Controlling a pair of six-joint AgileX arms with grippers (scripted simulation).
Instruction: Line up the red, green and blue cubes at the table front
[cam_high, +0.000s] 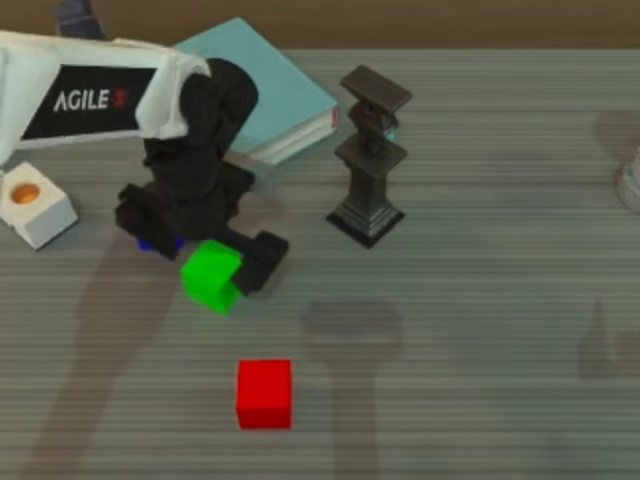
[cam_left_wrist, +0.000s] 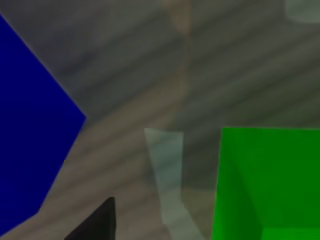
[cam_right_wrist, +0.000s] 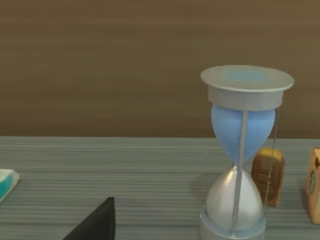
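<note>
The green cube (cam_high: 210, 274) lies left of the table's middle, turned at an angle. My left gripper (cam_high: 200, 243) hovers low right behind it, open, holding nothing. One dark fingertip (cam_left_wrist: 100, 224) shows in the left wrist view, with the green cube (cam_left_wrist: 267, 185) on one side and the blue cube (cam_left_wrist: 30, 145) on the other. From above, only a sliver of the blue cube (cam_high: 155, 244) peeks out under the gripper. The red cube (cam_high: 264, 393) sits alone near the table front. My right gripper (cam_right_wrist: 160, 236) is parked outside the top view, open, with one finger (cam_right_wrist: 100, 225) showing.
A white block with an orange dimple (cam_high: 35, 203) sits at the far left. A teal book (cam_high: 275, 90) lies at the back, beside a dark ornamental stand (cam_high: 370, 160). An hourglass (cam_right_wrist: 240, 160) stands before the right wrist, with small wooden pieces (cam_right_wrist: 267, 175) behind it.
</note>
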